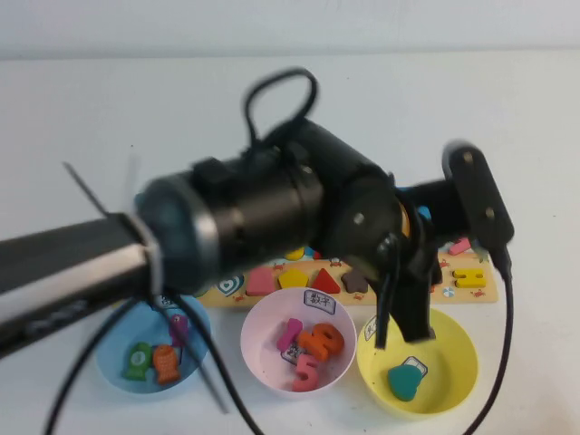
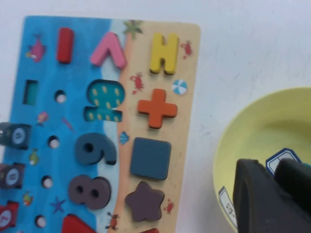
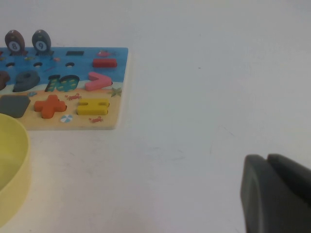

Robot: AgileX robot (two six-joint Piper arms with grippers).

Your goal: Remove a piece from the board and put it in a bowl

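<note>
The heart piece (image 1: 402,381) lies in the yellow bowl (image 1: 458,358) just below the left claw (image 1: 405,333), whose fingers are clenched empty.

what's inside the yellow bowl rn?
One dark-teal heart piece lies in the yellow bowl, by a white label. Left gripper hangs over its rim, hiding part of the floor. Right gripper sits over bare table.

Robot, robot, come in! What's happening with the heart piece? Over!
Left gripper shut, empty, above yellow bowl. Right gripper shut, parked over bare table. Heart piece lies in bowl. Nothing blocking.
</note>
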